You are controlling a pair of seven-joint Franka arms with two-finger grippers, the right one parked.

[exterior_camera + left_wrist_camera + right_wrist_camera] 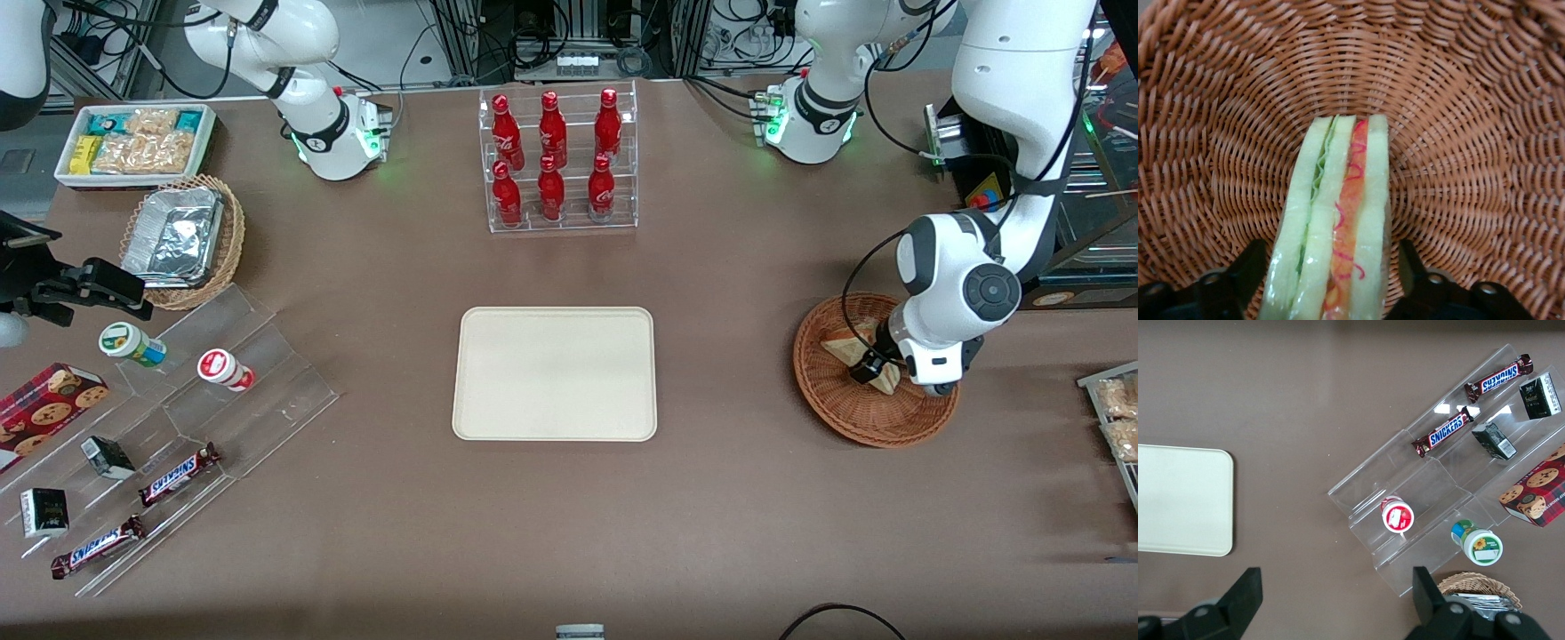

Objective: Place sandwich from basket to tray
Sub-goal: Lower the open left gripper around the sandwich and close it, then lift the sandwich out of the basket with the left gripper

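Observation:
The sandwich lies in the reddish-brown wicker basket toward the working arm's end of the table. In the left wrist view the sandwich shows white bread with green and red-orange filling, resting on the basket's woven bottom. My left gripper is down inside the basket, open, astride the sandwich. One black finger stands on each side of it, and a thin gap still shows on one side. The cream tray lies flat at the table's middle with nothing on it.
A clear rack of red bottles stands farther from the front camera than the tray. Toward the parked arm's end are a tan wicker basket with a foil container, a white snack bin and a stepped acrylic display.

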